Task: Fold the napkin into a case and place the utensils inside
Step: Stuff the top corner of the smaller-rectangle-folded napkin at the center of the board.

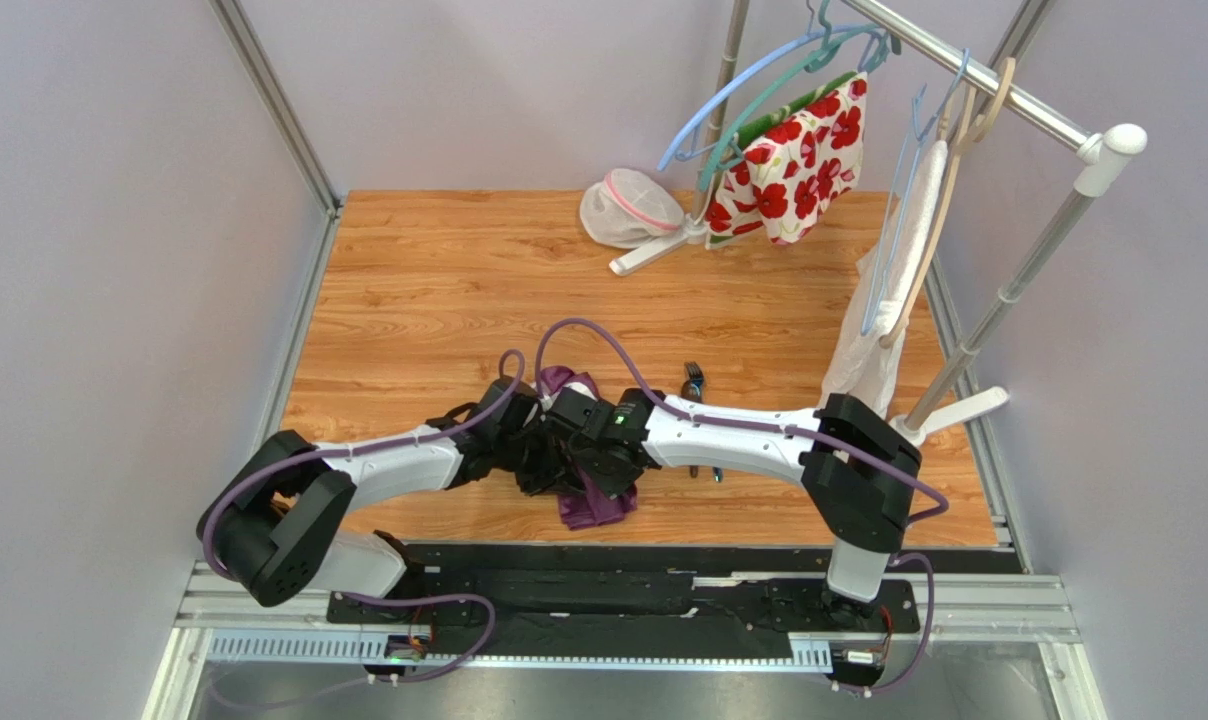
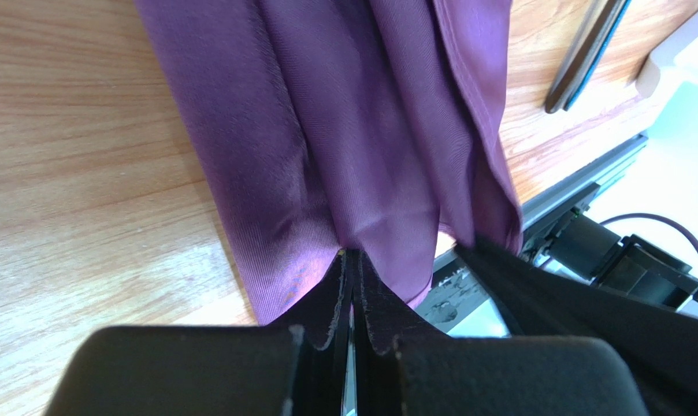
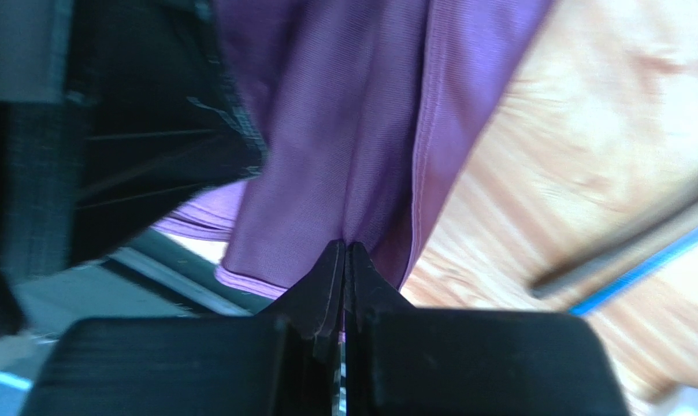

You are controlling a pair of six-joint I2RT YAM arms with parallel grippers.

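Fingertips of left gripper (image 2: 351, 256) pressed together on a pinch of napkin (image 2: 352, 121); right gripper (image 3: 344, 248) likewise clamped tight on a fold. Cloth runs gathered in long pleats (not flat) between them, close to the table's (image 1: 445, 285) front edge. Both arms reach inward, wrists meeting at centre. Utensils (image 1: 694, 393) lie just right of the wrists. Open wood toward far edge; rack (image 1: 1016, 105) crowds the far-right corner.

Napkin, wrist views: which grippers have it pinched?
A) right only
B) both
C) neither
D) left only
B: the left gripper and the right gripper each have their tips shut on a gathered fold of the purple napkin.
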